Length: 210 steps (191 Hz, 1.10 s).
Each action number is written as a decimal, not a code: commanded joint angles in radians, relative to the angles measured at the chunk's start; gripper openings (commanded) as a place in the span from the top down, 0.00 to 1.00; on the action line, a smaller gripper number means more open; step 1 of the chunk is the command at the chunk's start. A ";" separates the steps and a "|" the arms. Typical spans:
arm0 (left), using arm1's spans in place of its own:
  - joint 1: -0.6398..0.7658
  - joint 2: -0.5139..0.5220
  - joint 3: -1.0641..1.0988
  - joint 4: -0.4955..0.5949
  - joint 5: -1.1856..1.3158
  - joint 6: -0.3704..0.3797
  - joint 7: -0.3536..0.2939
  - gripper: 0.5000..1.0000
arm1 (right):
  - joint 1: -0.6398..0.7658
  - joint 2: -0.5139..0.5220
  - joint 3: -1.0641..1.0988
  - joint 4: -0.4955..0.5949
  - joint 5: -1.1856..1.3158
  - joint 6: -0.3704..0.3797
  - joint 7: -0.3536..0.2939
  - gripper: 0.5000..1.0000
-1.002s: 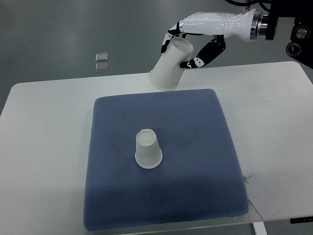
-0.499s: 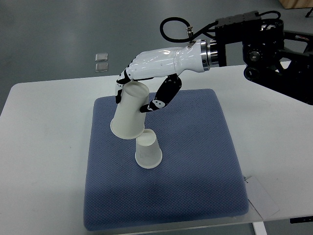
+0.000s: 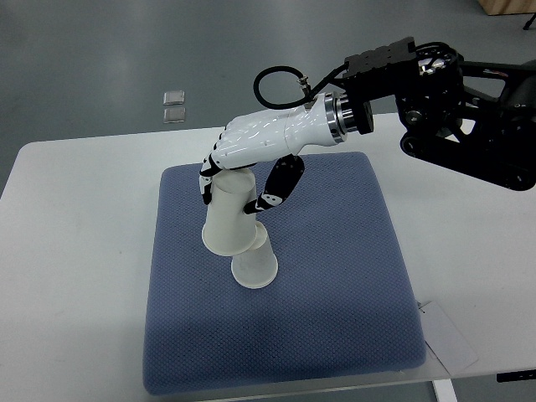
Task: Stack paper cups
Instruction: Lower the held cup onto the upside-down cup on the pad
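Fingers (image 3: 207, 178) and thumb of the right hand (image 3: 251, 159) are wrapped around an upturned paper cup (image 3: 228, 219), grasping it near its closed base, which points up. The held cup tilts, its open mouth angled down and slightly toward the counter's left side. That mouth overlaps the top of a second paper cup (image 3: 254, 268), which stands upside down on a blue mat (image 3: 335, 276), near the mat's middle. Whether the held cup has slid over the standing one or only touches it cannot be told from above.

The right arm (image 3: 435, 117) comes in over the counter's far right corner, a black cable looping above its wrist. The mat covers the central part of the white counter (image 3: 75, 251) and reaches close to its near edge. A white paper tag (image 3: 448, 339) lies on the counter just beside the mat's near right corner. Beyond the counter's far edge, two small square pieces (image 3: 173, 105) lie on the grey floor (image 3: 84, 67).
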State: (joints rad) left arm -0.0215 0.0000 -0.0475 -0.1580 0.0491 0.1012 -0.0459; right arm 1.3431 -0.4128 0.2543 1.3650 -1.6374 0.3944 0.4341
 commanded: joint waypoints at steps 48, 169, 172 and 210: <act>0.000 0.000 0.000 0.000 0.000 0.000 0.000 0.00 | 0.001 -0.014 -0.021 -0.001 -0.022 -0.009 0.002 1.00; 0.000 0.000 0.000 0.000 0.000 0.000 0.000 0.00 | -0.052 -0.014 -0.066 -0.018 -0.030 -0.085 -0.005 0.53; 0.000 0.000 0.000 0.000 0.000 0.000 0.000 0.00 | -0.055 -0.014 -0.066 -0.018 -0.030 -0.086 -0.005 0.51; 0.000 0.000 0.000 0.000 0.000 0.000 0.000 0.00 | -0.062 -0.026 -0.066 -0.020 -0.021 -0.085 -0.005 0.17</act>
State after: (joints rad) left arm -0.0214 0.0000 -0.0476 -0.1580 0.0491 0.1012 -0.0461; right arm 1.2822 -0.4319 0.1888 1.3469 -1.6646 0.3086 0.4295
